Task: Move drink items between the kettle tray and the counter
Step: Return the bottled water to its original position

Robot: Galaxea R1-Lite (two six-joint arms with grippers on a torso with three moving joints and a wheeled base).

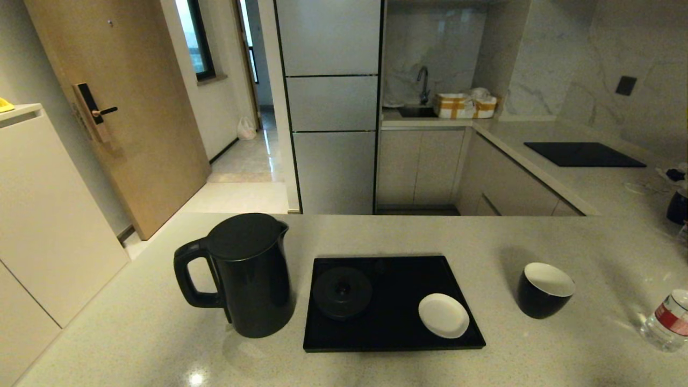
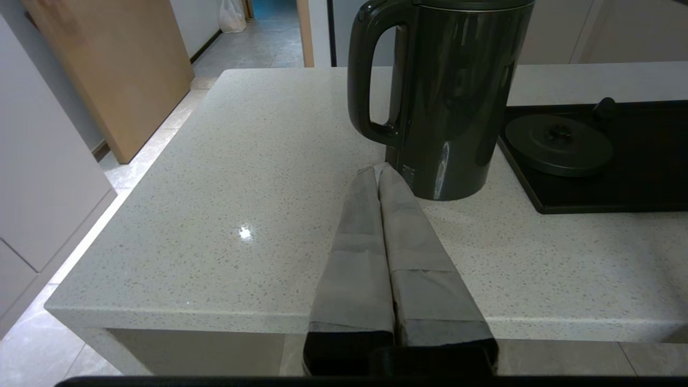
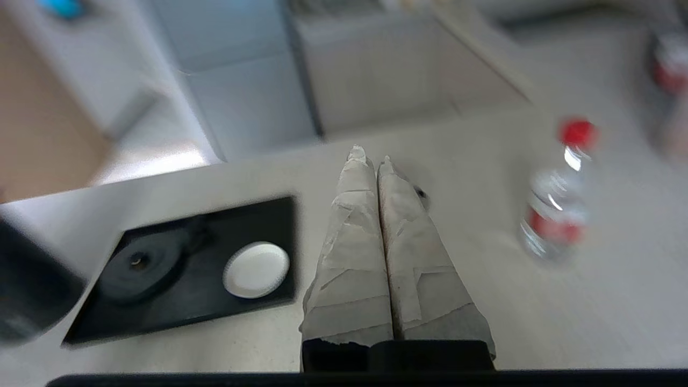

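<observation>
Kettle [image 1: 252, 274] is standing upright on the counter [image 1: 134, 333], just left of the tray [image 1: 395, 336], whose round base [image 1: 343, 292] is sitting bare beside a white saucer [image 1: 443, 315]. Cup [image 1: 544, 290] and bottle [image 1: 669, 322] are resting on the counter right of the tray. Left gripper [image 2: 378, 171], fingers pressed together, is hovering near the kettle's foot; right gripper [image 3: 371, 157], fingers likewise together, is hanging above the counter between tray and bottle.

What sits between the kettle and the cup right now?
In the head view, the kettle tray lies between the kettle and the cup, carrying the round base and a white saucer.
</observation>
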